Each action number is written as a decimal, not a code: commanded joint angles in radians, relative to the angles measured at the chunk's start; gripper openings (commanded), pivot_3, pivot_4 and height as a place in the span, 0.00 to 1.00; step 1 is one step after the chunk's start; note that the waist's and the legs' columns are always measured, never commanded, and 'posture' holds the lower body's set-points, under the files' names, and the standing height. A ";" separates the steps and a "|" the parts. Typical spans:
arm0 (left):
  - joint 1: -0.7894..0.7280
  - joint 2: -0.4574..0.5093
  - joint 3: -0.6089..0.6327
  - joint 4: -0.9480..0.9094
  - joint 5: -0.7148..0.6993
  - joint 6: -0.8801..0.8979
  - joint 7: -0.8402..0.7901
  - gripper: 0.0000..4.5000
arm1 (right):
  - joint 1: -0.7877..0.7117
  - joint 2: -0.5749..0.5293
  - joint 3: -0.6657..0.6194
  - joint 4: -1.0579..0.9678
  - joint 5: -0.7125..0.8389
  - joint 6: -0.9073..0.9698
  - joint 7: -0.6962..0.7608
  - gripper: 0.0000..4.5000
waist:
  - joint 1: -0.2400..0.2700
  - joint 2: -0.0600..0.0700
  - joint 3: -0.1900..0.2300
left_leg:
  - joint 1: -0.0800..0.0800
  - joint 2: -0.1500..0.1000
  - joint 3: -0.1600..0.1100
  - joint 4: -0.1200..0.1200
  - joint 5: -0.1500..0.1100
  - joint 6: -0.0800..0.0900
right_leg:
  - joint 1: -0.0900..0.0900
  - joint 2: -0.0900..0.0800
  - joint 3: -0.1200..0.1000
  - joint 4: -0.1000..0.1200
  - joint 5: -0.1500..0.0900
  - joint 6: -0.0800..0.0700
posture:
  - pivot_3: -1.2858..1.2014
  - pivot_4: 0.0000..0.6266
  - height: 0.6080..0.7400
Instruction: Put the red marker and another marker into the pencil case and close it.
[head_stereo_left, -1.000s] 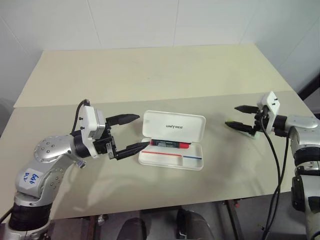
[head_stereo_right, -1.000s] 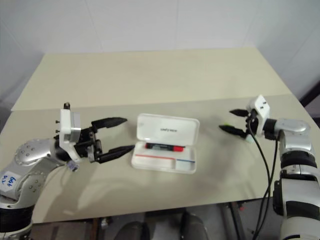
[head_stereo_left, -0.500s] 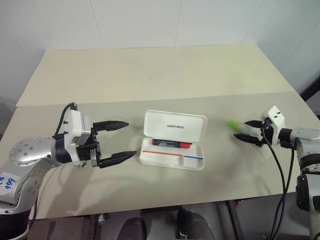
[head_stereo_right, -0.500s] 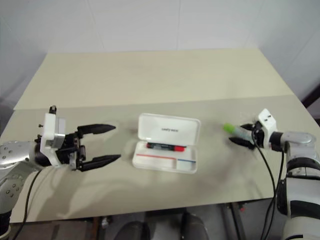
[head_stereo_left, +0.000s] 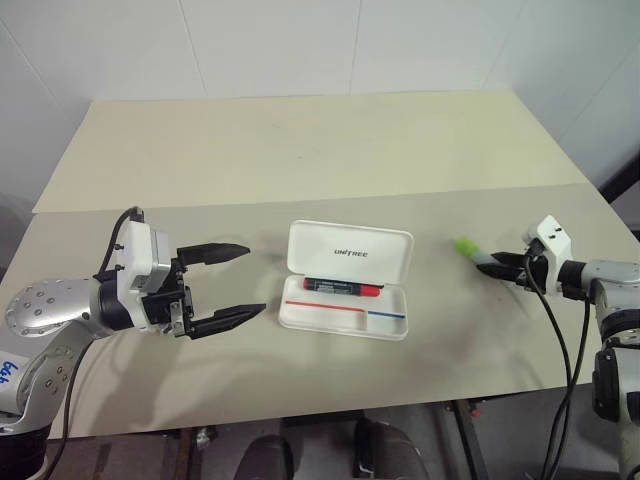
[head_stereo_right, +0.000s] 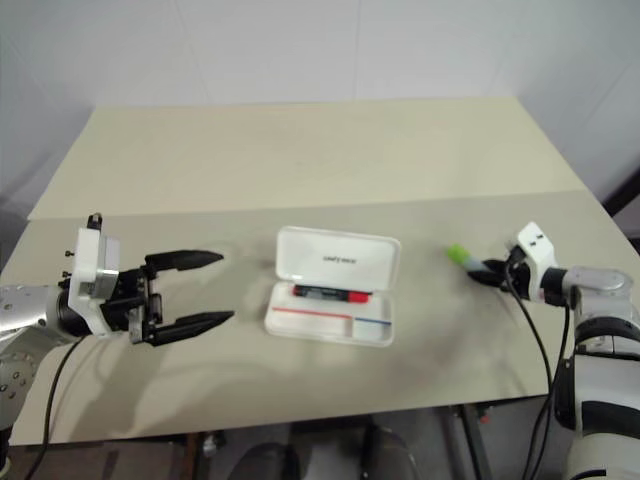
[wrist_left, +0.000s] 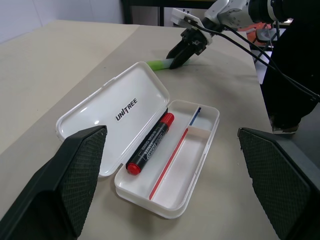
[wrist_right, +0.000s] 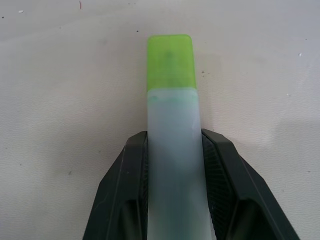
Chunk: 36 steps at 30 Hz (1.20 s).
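Now, from the head you see the flat white hard-plastic pencil case (head_stereo_left: 346, 281) lying open mid-table, the slim red-and-black marker (head_stereo_left: 342, 288) inside its tray. Your left gripper (head_stereo_left: 230, 284) hangs spread wide near the table's left edge. Through the right wrist, the right gripper (wrist_right: 172, 165) pinches the stubby lime-capped pale marker (wrist_right: 172, 130) near the right edge.

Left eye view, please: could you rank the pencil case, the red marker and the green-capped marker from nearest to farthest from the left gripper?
Measured from the left gripper:
1. The pencil case, open at the table's middle; its near edge comes first.
2. The red marker, lying inside the case along its back, just past that edge.
3. The green-capped marker, far across on the right, clamped in the right gripper.
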<state>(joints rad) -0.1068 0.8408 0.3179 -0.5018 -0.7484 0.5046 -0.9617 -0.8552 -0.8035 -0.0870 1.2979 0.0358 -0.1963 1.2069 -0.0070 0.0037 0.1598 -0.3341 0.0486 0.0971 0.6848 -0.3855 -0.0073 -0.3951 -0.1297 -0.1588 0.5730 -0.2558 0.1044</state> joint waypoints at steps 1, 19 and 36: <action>-0.013 0.005 0.015 -0.022 -0.014 -0.011 -0.003 1.00 | -0.021 0.012 -0.016 -0.026 0.002 -0.031 -0.018 0.24 | -0.004 0.000 0.000 | 0.000 0.000 0.000 0.000 0.000 0.000 | 0.000 0.000 0.000 0.000 0.000 0.000 | 0.52 0.24 1.00; 0.091 0.024 0.048 0.107 0.073 -0.123 -0.114 1.00 | -0.176 0.156 -0.092 -0.454 0.252 0.121 0.136 0.24 | -0.021 0.002 0.001 | -0.001 0.000 -0.001 -0.002 0.001 -0.002 | -0.002 0.000 0.000 0.001 0.000 0.000 | 0.52 0.24 1.00; 0.197 0.026 0.114 0.095 0.078 -0.153 -0.133 1.00 | 0.263 0.225 0.148 -1.548 0.461 0.829 -0.069 0.24 | 0.006 0.000 0.000 | -0.001 0.000 -0.004 -0.003 0.000 -0.002 | -0.003 0.000 -0.001 0.003 0.000 -0.001 | 0.52 0.24 1.00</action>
<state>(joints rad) 0.0895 0.8648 0.3952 -0.3835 -0.6707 0.3754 -1.0893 -0.5907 -0.5774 0.0676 -0.1754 0.4767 0.6091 1.1741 -0.0011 0.0032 0.1596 -0.3353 0.0482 0.0940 0.6822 -0.3854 -0.0092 -0.3981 -0.1299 -0.1599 0.5759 -0.2561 0.1037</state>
